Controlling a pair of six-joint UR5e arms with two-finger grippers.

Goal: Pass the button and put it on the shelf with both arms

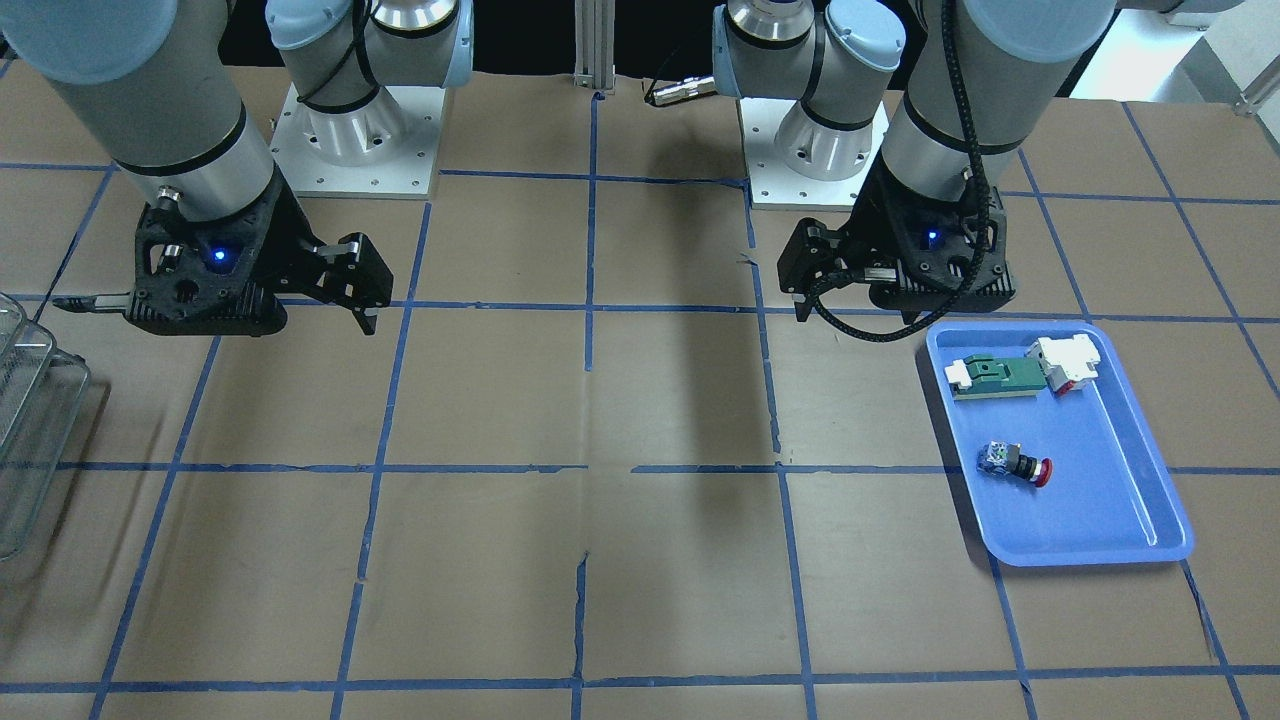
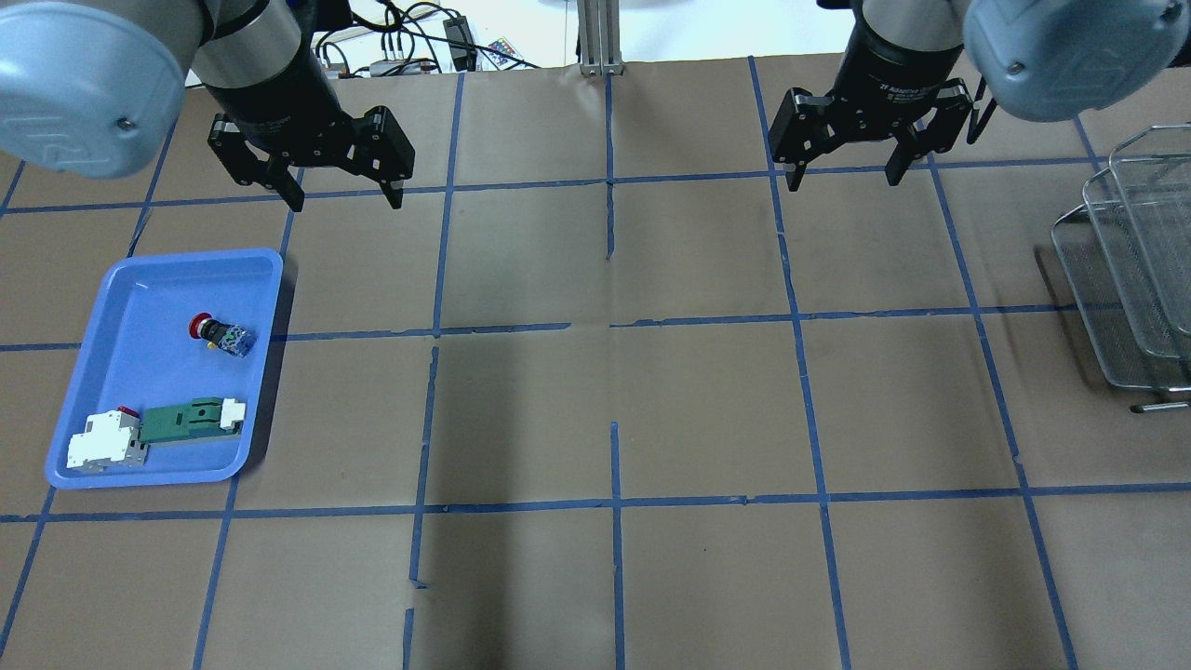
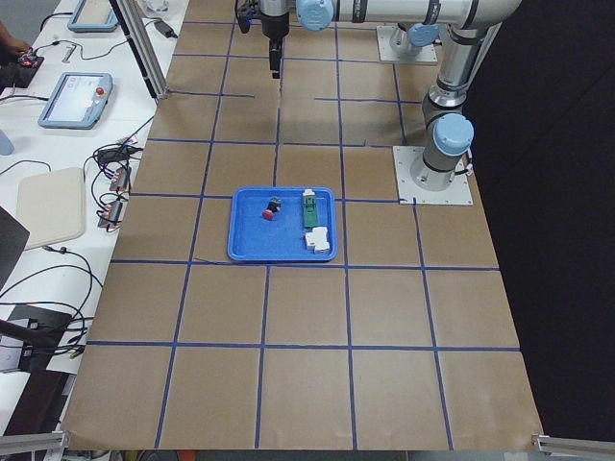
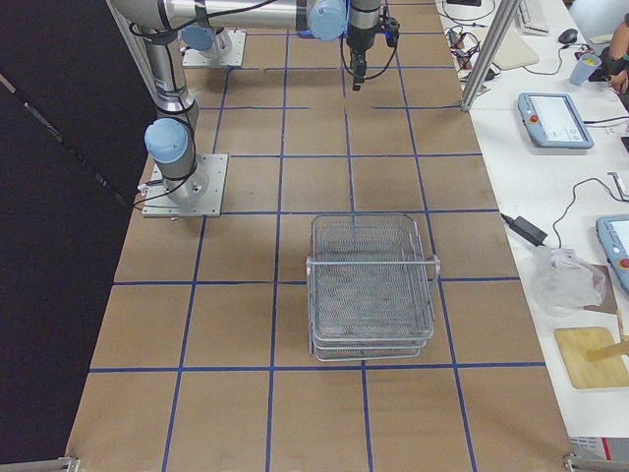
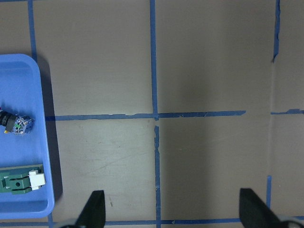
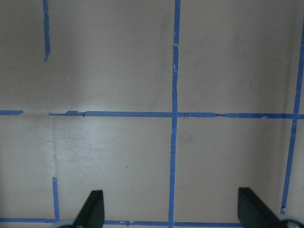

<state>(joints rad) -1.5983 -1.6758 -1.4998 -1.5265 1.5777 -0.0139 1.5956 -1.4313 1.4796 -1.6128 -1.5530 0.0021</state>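
Overhead exterior view: the left gripper (image 2: 346, 197) hangs above the table (image 2: 614, 391) with its jaws spread wide and nothing between them. The right gripper (image 2: 847, 179) hangs likewise, jaws apart and empty. The two grippers are well apart from each other.

The button (image 2: 220, 333) lies on its side in the blue tray (image 2: 149, 372), outward of the left jaws and farther from the robot's side of the table, well apart from both fingertips. Its red cap points away from the jaws, and its rear block faces the tray wall nearest them. In the left wrist view only the rear block and part of the neck show at the picture's left edge, well beyond the left fingertip.

The tray's raised rim lies between the left jaws and the button. Farther from the jaws in the same tray, a green-and-white part (image 2: 191, 419) and a white-and-red block (image 2: 102, 445) lie touching end to end.

The shelf (image 2: 1130, 270) stands outward of the right jaws, well apart from them, at the table's far right end.
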